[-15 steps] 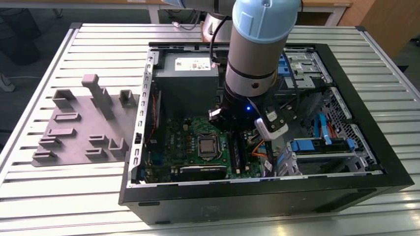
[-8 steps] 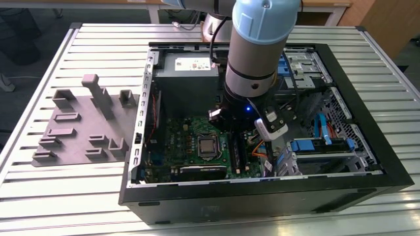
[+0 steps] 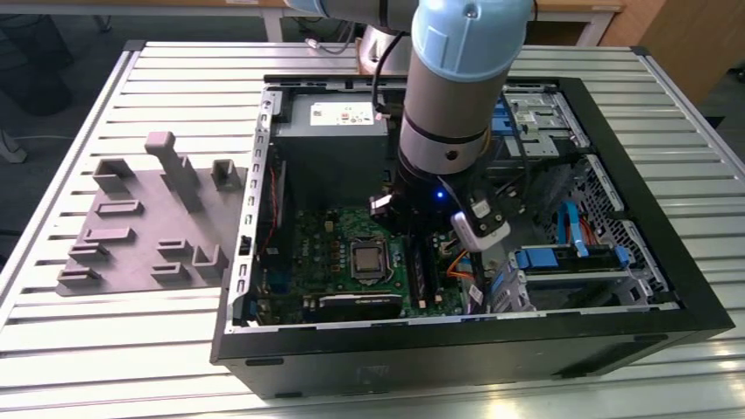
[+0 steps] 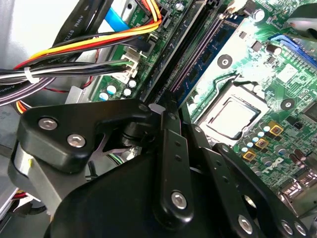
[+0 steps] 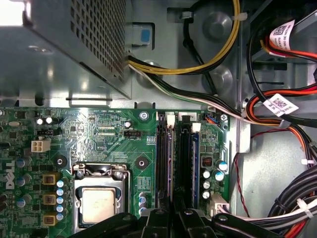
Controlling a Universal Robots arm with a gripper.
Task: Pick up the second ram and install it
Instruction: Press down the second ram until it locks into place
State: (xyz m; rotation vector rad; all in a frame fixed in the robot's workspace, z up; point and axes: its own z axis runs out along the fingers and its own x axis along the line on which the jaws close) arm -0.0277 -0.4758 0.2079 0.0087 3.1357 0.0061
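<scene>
Second ram: thin dark board seen edge-on, standing along a black slot rail of the motherboard, inside the open PC case. Its near end runs in between the fingertips of the gripper; in the second wrist view the same strip leads away from the gripper along the rails. Fingers drawn close together, pinching the ram's end w/ almost no gap; how deep the board sits in the slot cannot be told. Just beside it, approx. parallel, another stick w/ blue label stands in a neighbouring slot, its blue edge also visible in the first wrist view. CPU socket lies near the slots on the far side from the cable bundle; yellow, black, white and red leads run from the perforated PSU housing past the slot ends. Exterior view: arm reaches down into the case over the slot area, PSU at the rear. Grey fixture plate lies well apart from the arm, outside the case at the exterior view's left, on the slatted table
</scene>
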